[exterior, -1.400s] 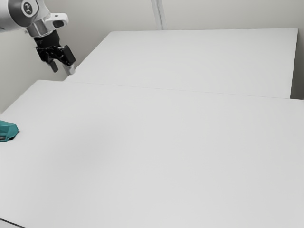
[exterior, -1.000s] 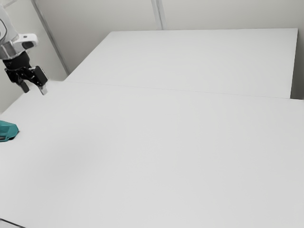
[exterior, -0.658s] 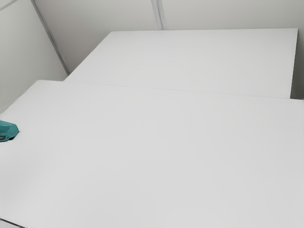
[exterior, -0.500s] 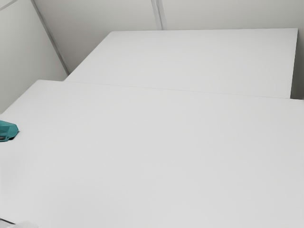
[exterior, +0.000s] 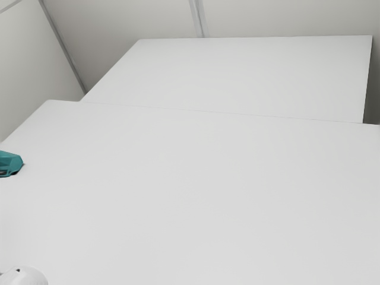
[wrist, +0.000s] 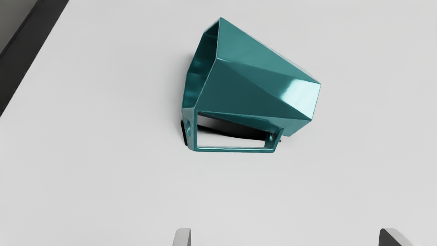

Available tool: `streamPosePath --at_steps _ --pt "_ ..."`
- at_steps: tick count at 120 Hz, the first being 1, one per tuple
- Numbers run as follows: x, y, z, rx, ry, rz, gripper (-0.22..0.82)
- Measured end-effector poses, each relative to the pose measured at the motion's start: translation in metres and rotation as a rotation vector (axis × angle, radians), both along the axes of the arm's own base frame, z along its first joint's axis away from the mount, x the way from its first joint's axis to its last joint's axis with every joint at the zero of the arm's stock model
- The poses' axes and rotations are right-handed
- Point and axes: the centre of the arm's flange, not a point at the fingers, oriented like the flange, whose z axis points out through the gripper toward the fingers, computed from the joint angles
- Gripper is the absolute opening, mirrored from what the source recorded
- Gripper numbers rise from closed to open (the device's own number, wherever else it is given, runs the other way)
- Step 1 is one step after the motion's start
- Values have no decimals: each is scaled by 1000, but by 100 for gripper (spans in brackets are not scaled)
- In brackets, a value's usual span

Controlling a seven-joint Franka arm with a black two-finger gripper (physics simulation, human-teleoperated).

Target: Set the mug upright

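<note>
Well, the faceted teal mug (wrist: 252, 82) lies tipped on its side on the white desk (wrist: 102, 177), at the exterior view's left edge, its handle (wrist: 235, 149) toward the end effector (wrist: 287, 236), which is spread wide and apart from it.

obstacle: mug handle (wrist: 235, 149) | gap: handle to jaws | handle loop: open

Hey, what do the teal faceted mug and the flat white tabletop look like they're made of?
The teal faceted mug looks like glossy glazed ceramic, given the bright glare on one facet, though plastic or painted metal is possible. The flat white tabletop seems to be matte laminate or painted board: its surface looks even, without grain or sharp reflections.
</note>
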Motion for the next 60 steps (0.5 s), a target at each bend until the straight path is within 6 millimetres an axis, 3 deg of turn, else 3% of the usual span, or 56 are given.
streamPosePath --at_steps 19,43,60 --pt "14 20 -29 30 -132 -95 60" --pt "45 11 -70 0 -255 -169 60" --pt "30 32 -76 51 -294 -167 59"
